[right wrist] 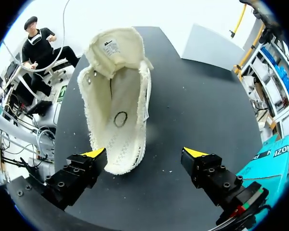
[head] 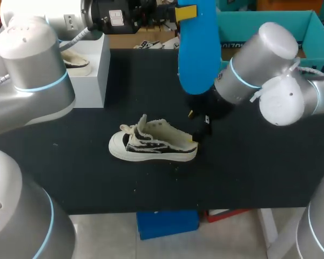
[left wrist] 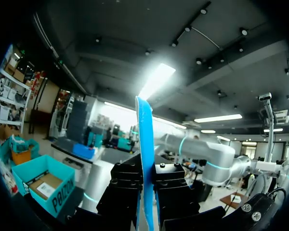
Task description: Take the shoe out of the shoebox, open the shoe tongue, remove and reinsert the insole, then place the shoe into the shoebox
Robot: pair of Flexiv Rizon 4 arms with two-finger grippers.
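I'm seeing the shoe (head: 151,143) sitting on its sole mid-table (head: 248,167), tongue folded open. L gripper (left wrist: 147,192) is clamping the blue insole (left wrist: 144,144) edge-on btwn both fingers, holding it in the air above and behind the shoe. R gripper (right wrist: 144,154) is hovering at the shoe's heel w/ fingers spread wide, gripping nothing, one yellow tip just beside the heel. Teal shoebox (head: 270,24) is sitting behind the shoe on my R side, a white block (head: 92,70) behind it on my L.

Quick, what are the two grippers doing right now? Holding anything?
Left gripper: shut on the blue insole.
Right gripper: open, empty, by the white shoe's heel.
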